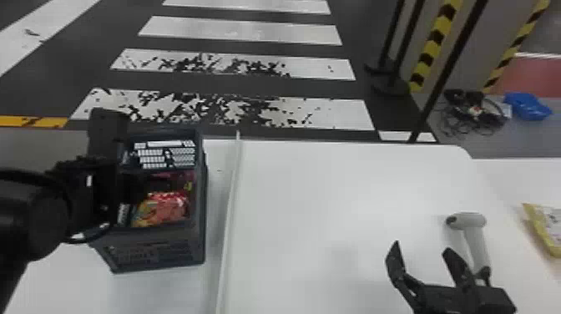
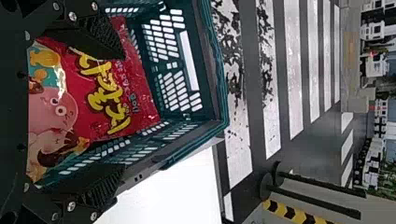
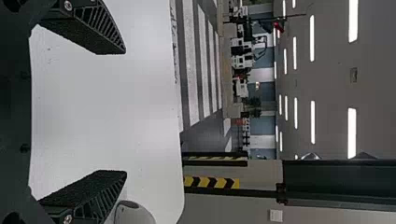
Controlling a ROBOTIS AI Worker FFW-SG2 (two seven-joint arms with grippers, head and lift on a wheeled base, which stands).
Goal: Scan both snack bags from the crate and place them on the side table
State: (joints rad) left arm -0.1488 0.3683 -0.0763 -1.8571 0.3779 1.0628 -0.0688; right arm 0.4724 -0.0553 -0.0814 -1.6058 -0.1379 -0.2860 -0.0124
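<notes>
Dark teal plastic crate [image 1: 160, 254] with slotted walls stands on white surface. Inside crate: glossy red snack bag [image 2: 135, 93] with yellow lettering and pink cartoon figure. Left black two-fingered gripper [image 1: 109, 183] is at crate's opening, fingers wide apart over bag, gripping nothing. Right black two-fingered gripper [image 1: 421, 249] is well to right of crate, fingers spread wide, empty. Pale grey handheld scanner [image 1: 476, 244] lies near that gripper, farther from crate. Yellow-edged bag [image 1: 539, 225] lies on white side table [image 1: 517, 179], far right of crate.
</notes>
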